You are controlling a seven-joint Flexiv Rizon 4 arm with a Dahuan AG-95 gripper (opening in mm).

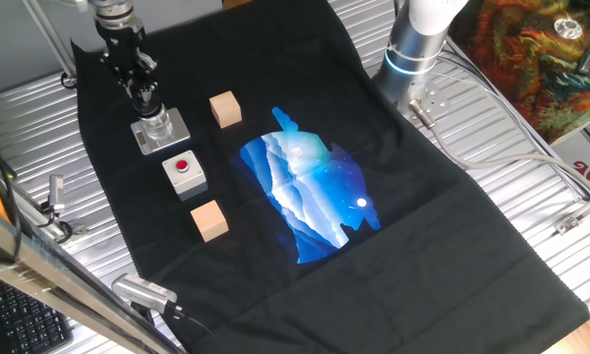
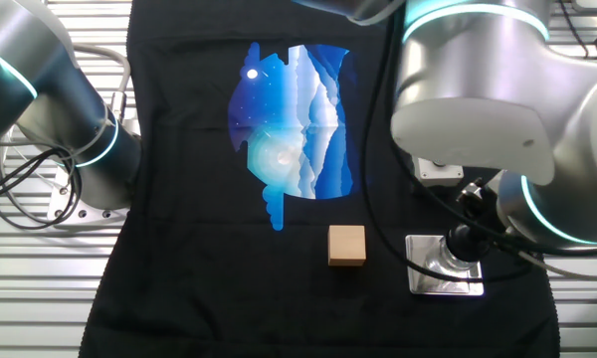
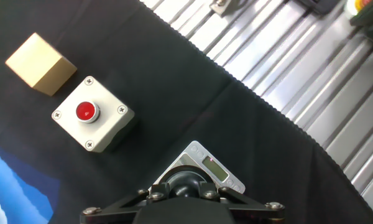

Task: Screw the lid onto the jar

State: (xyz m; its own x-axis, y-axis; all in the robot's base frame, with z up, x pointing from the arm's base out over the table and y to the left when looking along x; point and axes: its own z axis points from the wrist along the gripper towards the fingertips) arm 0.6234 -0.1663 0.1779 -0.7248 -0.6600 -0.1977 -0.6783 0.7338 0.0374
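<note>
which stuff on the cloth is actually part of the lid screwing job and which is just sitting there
Part of the job:
- jar on a digital scale
- lid, at the jar top in the end effector

Just lying about:
- grey box with red button
- wooden cube beyond the jar
- wooden cube nearer the camera
- blue print on the black cloth

no legible text, red lettering at frame edge cut off

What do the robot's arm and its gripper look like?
The arm has thick, rounded silver-grey segments with glowing cyan rings at the joints. The gripper is black metal, narrow, with visible screws. Thin black cables run beside the wrist.
</note>
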